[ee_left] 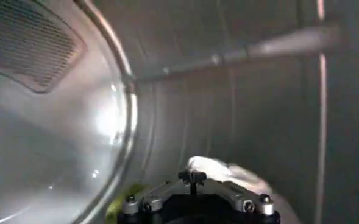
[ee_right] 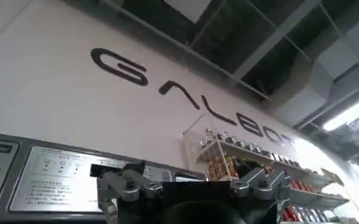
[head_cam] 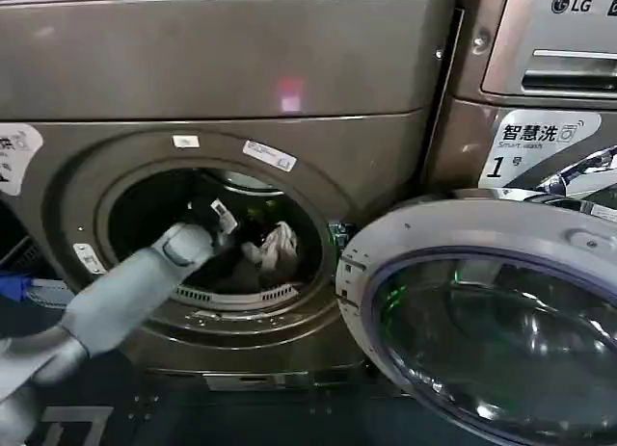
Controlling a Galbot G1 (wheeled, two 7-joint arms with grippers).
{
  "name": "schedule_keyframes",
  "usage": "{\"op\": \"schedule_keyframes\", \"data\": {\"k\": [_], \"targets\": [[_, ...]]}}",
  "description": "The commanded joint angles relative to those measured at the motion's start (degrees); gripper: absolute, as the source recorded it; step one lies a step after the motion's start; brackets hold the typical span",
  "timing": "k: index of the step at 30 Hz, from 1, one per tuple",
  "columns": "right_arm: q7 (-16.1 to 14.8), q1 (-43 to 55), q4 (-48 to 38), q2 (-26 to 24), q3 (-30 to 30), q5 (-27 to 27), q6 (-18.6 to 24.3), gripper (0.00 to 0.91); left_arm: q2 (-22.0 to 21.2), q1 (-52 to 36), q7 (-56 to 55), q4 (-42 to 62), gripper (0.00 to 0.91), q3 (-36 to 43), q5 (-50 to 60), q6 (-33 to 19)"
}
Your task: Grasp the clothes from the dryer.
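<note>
The dryer (head_cam: 222,70) stands with its porthole open and its round glass door (head_cam: 482,316) swung out to the right. My left arm reaches through the porthole, and my left gripper (head_cam: 236,231) is deep in the drum (ee_left: 240,109). The white piece of the clothes (head_cam: 280,245) lies just to the right of that gripper. In the left wrist view the same white piece (ee_left: 228,173) sits right beyond the left gripper (ee_left: 191,178), and a yellow-green piece (ee_left: 121,201) shows beside its mount. My right gripper (ee_right: 185,182) is held away from the dryer, pointing up at a wall.
The LG machine (head_cam: 549,32) stands to the right of the dryer. The open door takes up the space at the lower right in the head view. A drum rib (ee_left: 277,45) crosses the drum wall. Shelves with bottles (ee_right: 258,158) hang on the far wall.
</note>
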Motion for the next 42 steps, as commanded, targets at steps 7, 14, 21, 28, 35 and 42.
{"op": "schedule_keyframes", "data": {"k": [7,14,21,28,35,42], "targets": [[0.2,-0.4,0.9,0.3,-0.5,0.1,-0.1,0.907,-0.8,18.7,-34.9,-22.8,0.000,-20.4,-13.3,-2.0],[0.7,0.3,1.2,-0.2,-1.4,-0.3,-0.9,0.907,-1.7,24.9,-42.8,-31.6,0.000,-26.7,-13.0,-4.3],[1.4,0.7,1.8,-0.7,-1.8,-0.9,-1.9,0.907,-2.0,30.3,-46.8,-36.4,0.000,-32.2,-8.4,-5.5],[1.6,1.0,2.3,-0.8,-2.6,-1.8,-2.3,0.907,-1.7,37.3,-49.7,-42.6,0.000,-37.4,-3.8,-8.2],[2.8,1.1,3.4,-0.6,-3.5,-3.0,-4.6,0.907,-1.1,40.5,-51.0,-48.1,0.000,-39.5,-4.2,-8.8],[2.5,0.5,3.8,-0.5,-2.8,-2.9,-4.0,0.907,-0.8,42.3,-51.1,-50.7,0.000,-40.2,-4.1,-8.7]]}}
